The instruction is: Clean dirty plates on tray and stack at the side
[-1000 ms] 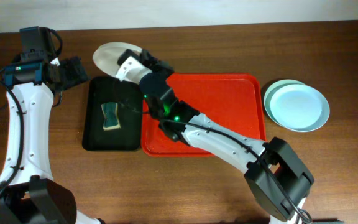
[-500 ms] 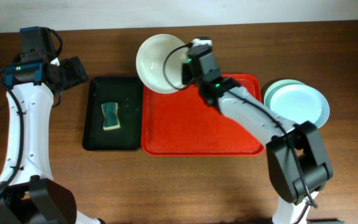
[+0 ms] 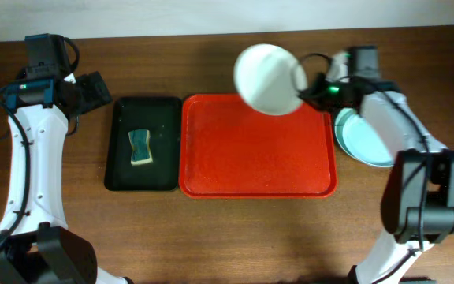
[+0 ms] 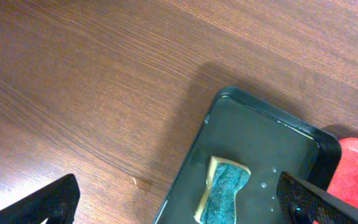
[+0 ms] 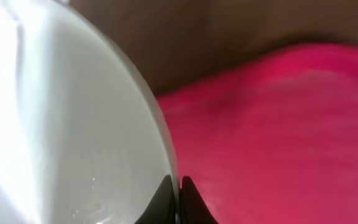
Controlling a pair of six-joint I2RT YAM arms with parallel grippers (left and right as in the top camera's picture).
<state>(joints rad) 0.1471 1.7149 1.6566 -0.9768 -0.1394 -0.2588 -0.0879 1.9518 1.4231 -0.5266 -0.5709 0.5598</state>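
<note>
While the right tool (image 3: 307, 88) is clamped on the rim of the white plate (image 3: 265, 77), that plate is held up over the far edge of the red tray (image 3: 258, 158), partly above the tray and partly above the desk (image 3: 211, 237) beyond it. It looks blurred from overhead, so I cannot tell which face is up. In the right wrist view the two fingers (image 5: 166, 198) are pressed together at the bottom of the picture with the plate's thin edge pinched between them. The pale plate (image 5: 61, 124) fills the left side and the tray (image 5: 278, 124) lies behind on the right.

The red tray sits in the middle of the desk with nothing lying on it. Just beside its right edge, the pale blue plates (image 3: 359, 140) lie stacked on the desk, partly hidden by the right arm that crosses above them.

To the left of the red tray, touching or nearly touching it, is a black tray (image 3: 160, 166) with a sponge (image 3: 140, 147) lying in it. The left tool (image 3: 93, 88) hovers beyond that tray's far left corner, its jaws wide apart and holding nothing. Its wrist view looks down on the sponge (image 4: 225, 190) and the wet floor of the black tray (image 4: 272, 140).
</note>
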